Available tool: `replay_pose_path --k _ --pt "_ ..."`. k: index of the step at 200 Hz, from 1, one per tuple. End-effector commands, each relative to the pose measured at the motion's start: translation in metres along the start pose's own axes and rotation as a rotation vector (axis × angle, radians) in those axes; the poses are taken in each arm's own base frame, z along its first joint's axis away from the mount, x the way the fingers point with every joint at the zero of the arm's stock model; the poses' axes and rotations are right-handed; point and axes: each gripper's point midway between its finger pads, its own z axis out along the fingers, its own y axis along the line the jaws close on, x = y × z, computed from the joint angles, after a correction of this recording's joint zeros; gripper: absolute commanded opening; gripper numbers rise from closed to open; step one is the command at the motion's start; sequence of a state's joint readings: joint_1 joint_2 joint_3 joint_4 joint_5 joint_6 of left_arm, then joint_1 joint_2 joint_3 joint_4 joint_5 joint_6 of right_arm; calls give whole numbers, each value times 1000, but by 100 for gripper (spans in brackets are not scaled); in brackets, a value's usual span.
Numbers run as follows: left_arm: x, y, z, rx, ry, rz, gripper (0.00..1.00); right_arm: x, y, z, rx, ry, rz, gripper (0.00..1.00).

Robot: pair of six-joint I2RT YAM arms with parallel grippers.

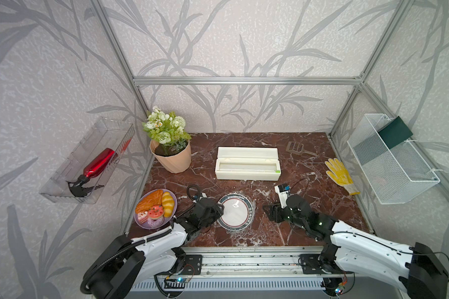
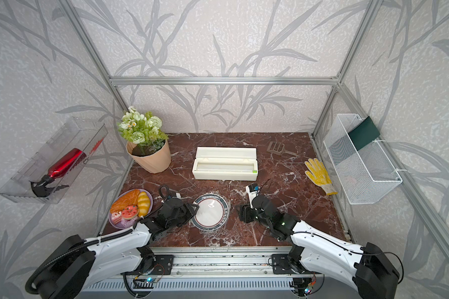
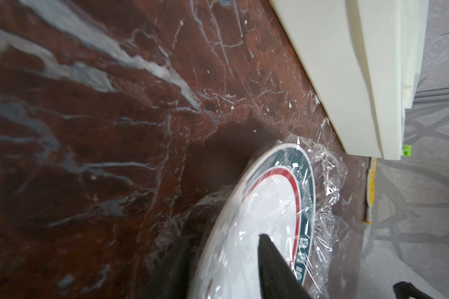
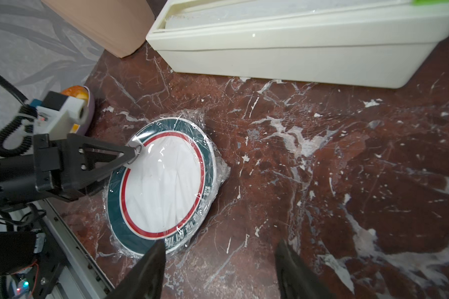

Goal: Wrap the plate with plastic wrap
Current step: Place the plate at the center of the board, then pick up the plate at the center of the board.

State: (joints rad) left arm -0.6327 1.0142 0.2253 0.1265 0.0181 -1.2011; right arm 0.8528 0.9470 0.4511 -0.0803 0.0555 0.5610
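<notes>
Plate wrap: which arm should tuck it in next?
Likely left: the left tool is over the plate rim and wrap; the right tool hangs open beside the plate.

The left arm [image 1: 161,238] and right arm [image 1: 360,243] both reach forward and inward, wrists low, with the grippers pointing toward each other but well apart. The left gripper [image 1: 221,207] has its 2 fingers [image 3: 270,259] parted partway. The right gripper [image 4: 221,242] has its 2 fingers [image 4: 151,269] spread wide.
</notes>
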Motion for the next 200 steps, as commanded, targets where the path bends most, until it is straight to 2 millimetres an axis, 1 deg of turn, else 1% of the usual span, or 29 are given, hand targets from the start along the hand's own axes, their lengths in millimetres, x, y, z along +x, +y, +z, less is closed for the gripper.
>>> replay_pose_path --k 1,12,24,34,43,56,74,98,118,127,131,134,145,155,174,200 --pt "-15 12 -22 -92 -67 38 55 9 2 -3 25 116 -119 67" --pt "-18 13 -32 -100 -82 49 59 4 15 -2 -10 136 -138 66" --pt "-20 12 -41 -92 -87 61 60 2 28 2 -46 165 -148 61" --pt "-18 3 -43 -39 -80 95 60 0 37 9 -69 196 -138 57" --pt "-14 -5 -43 12 -61 98 60 0 42 19 -76 228 -133 52" --pt "-7 -14 -40 61 -20 99 57 -1 48 34 -81 263 -129 46" --pt "5 -20 -32 63 57 121 53 -2 56 56 -85 309 -140 39" --pt "23 -36 -21 102 178 148 50 -10 74 82 -123 349 -155 38" --pt "32 -37 -12 77 239 169 45 -19 82 103 -127 362 -190 38" --pt "34 -37 -10 72 251 177 45 -20 83 111 -121 376 -212 39" --pt "34 -37 -9 68 254 180 45 -23 85 111 -125 373 -224 39" --pt "34 -37 -9 69 255 181 45 -18 82 118 -114 395 -228 39" --pt "34 -38 -9 69 256 184 44 -16 80 128 -101 421 -251 39" --pt "33 -39 -10 69 253 191 44 -16 78 134 -88 434 -274 40" --pt "32 -38 -11 61 247 200 44 -14 68 145 -66 458 -292 42" --pt "31 -34 -10 48 240 201 44 -16 58 155 -57 476 -311 45"
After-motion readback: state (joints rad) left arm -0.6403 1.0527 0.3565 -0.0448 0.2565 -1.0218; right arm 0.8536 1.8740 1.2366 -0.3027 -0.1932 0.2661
